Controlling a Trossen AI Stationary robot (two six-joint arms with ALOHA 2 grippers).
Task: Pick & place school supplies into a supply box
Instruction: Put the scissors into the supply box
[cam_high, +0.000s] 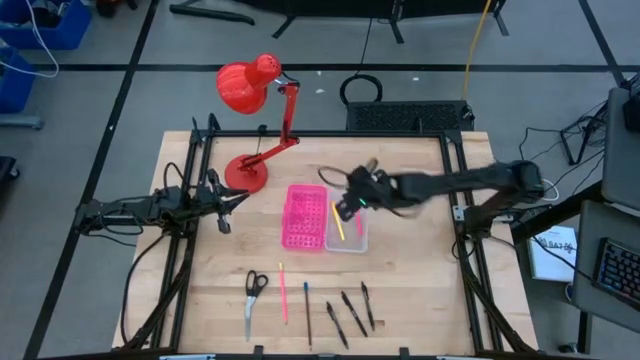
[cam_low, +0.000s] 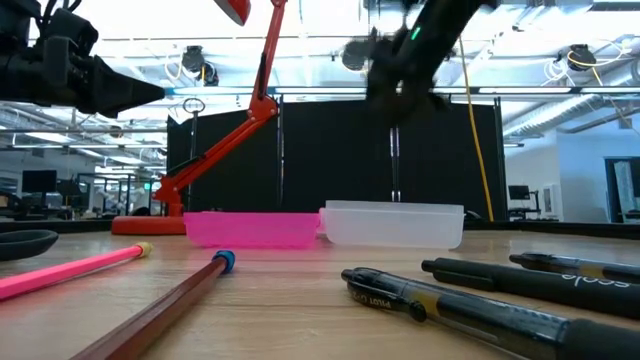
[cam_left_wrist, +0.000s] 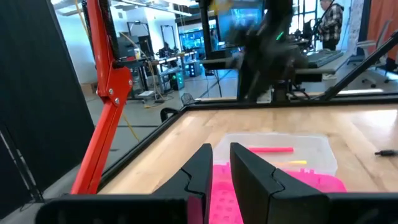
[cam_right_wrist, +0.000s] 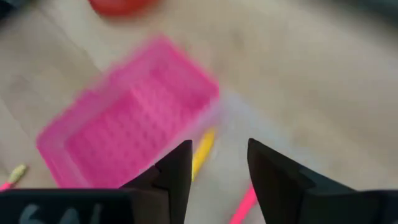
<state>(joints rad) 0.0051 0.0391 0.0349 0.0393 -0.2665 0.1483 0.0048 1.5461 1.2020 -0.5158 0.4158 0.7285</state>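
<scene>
Stationery lies half sorted on the pale wooden surface (cam_high: 400, 270) as we look down on the two-arm rig. The right hand (cam_high: 352, 203) hangs above the flat plastic supply box (cam_high: 323, 218), over the clear translucent tray half, its two dark fingers (cam_right_wrist: 177, 167) parted with nothing between them. In that tray lie a thin yellow pencil (cam_high: 339, 222) and a thin pink pen (cam_left_wrist: 270, 149), side by side.

The left hand (cam_high: 228, 203) waits near the left edge, just beside the round base of the red desk lamp (cam_high: 262, 125); its fingers stand a narrow gap apart and hold nothing.

Along the near edge a row is left to gather: black-handled silver scissors (cam_high: 252, 294), a long slim pink pencil (cam_high: 283, 292), a slim dark pencil with a blue tip (cam_high: 307, 313), and three slim black pens (cam_high: 352, 310), all well apart from the box.

We judge the step in hand to be the moment after a drop into the tray, with the task a little under way. The next move, as we read it, calls for the right arm to swing to the near row, line its fingers across one slim pen and close low against the wood, since such thin shafts may roll or slip.
</scene>
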